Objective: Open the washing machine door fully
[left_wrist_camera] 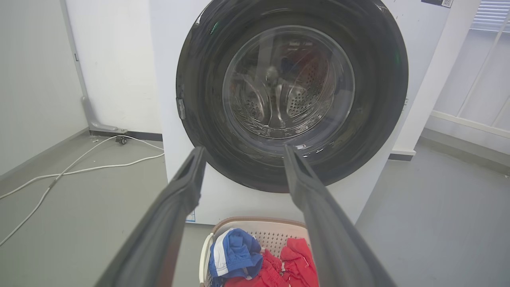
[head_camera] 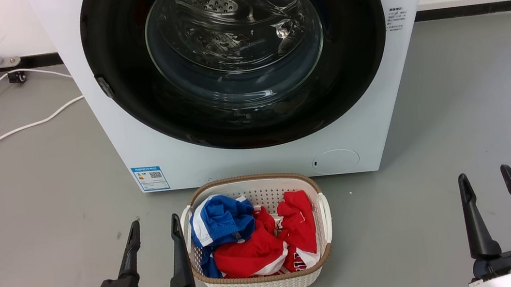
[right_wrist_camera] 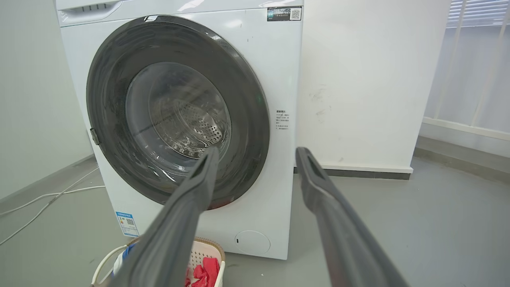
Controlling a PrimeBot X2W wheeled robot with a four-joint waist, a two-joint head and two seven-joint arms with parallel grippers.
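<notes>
The washing machine (head_camera: 258,162) (left_wrist_camera: 171,79) (right_wrist_camera: 279,71) is a white front-loader standing straight ahead. Its door (head_camera: 134,105) (left_wrist_camera: 378,99) (right_wrist_camera: 107,99), a glossy black disc with a clear glass bowl, lies flat against the front, shut; a small latch tab shows on its left rim. My left gripper (head_camera: 154,221) (left_wrist_camera: 241,153) is open at the lower left, beside the basket, well short of the door. My right gripper (head_camera: 483,175) (right_wrist_camera: 257,153) is open at the lower right over bare floor, holding nothing.
A white woven-rim laundry basket (head_camera: 322,213) (left_wrist_camera: 259,225) (right_wrist_camera: 207,245) with red and blue clothes stands on the floor right in front of the machine. White cables (head_camera: 1,135) trail over the grey floor at the left. Walls stand behind and to the right.
</notes>
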